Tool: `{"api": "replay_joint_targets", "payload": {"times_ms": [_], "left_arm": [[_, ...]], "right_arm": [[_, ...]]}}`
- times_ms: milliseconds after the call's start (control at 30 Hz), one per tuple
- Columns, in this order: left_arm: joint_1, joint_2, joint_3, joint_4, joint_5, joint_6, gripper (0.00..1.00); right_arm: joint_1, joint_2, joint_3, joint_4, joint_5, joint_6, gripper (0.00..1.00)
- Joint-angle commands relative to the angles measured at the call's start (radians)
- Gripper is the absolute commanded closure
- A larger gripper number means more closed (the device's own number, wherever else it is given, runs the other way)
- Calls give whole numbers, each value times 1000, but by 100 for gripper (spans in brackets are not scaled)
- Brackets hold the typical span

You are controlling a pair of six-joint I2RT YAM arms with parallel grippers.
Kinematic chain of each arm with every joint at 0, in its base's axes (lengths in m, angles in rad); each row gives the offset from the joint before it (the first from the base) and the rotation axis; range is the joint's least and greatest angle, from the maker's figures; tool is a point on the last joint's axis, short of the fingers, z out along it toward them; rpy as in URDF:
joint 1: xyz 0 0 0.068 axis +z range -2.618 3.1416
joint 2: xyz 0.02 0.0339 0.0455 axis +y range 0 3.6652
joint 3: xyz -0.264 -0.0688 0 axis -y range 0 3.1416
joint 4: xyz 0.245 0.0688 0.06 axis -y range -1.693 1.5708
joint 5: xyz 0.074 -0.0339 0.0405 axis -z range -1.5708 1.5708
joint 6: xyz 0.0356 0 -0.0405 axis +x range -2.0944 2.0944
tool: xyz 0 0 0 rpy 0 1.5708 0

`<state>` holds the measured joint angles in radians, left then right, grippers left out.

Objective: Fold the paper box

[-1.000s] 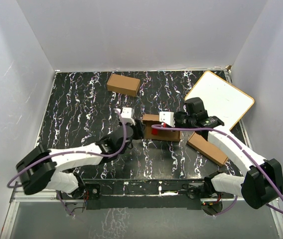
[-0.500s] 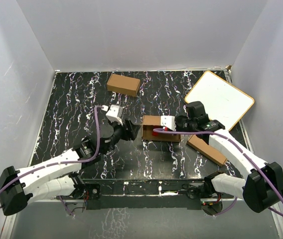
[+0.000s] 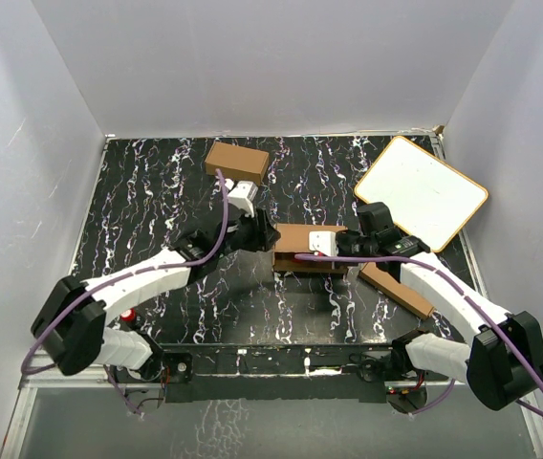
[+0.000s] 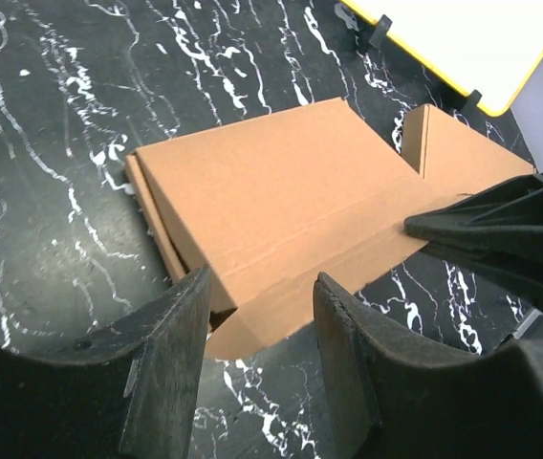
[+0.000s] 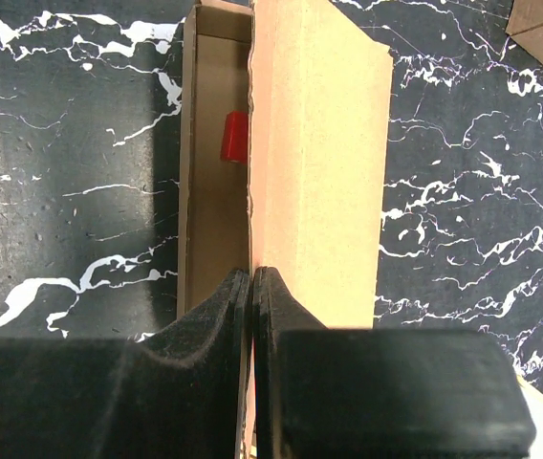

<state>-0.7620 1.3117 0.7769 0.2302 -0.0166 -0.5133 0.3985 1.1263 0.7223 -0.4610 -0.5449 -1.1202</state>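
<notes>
The paper box (image 3: 295, 239) lies mid-table, its lid partly raised. My right gripper (image 3: 340, 249) is shut on the lid's free edge at the box's right end. In the right wrist view the shut gripper (image 5: 253, 277) pinches the lid (image 5: 319, 143) above the open tray (image 5: 209, 191), with a small red thing (image 5: 234, 136) inside. My left gripper (image 3: 258, 235) is open at the box's left end. In the left wrist view it (image 4: 262, 316) stands astride a rounded flap of the box (image 4: 281, 191), touching nothing.
A smaller chunky carton (image 3: 237, 161) sits at the back. A flat brown carton (image 3: 396, 285) lies under my right arm. A white board with a yellow rim (image 3: 423, 191) leans at the right rear. White walls enclose the table.
My left arm drew back to the left, then returned to the box's left end from farther back. My right gripper kept hold of the lid and shifted slightly nearer.
</notes>
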Motion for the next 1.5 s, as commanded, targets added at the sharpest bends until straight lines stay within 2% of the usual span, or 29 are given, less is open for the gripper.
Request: {"api": "replay_joint_targets", "payload": {"times_ms": [0, 533, 833, 1067, 1333, 1467], "left_arm": [[14, 73, 98, -22, 99, 6, 55], [28, 202, 102, -49, 133, -70, 57], [28, 260, 83, -46, 134, -129, 66], [27, 301, 67, -49, 131, -158, 73], [28, 350, 72, -76, 106, -163, 73], [28, 347, 79, -76, 86, -162, 70]], "right_arm": [[3, -12, -16, -8, -44, 0, 92], [3, 40, -43, -43, -65, -11, 89], [3, 113, -56, -65, -48, -31, 87], [3, 170, -43, -87, -44, -29, 73], [1, 158, -13, -117, -66, 15, 54], [-35, 115, 17, -151, -134, 35, 42]]}}
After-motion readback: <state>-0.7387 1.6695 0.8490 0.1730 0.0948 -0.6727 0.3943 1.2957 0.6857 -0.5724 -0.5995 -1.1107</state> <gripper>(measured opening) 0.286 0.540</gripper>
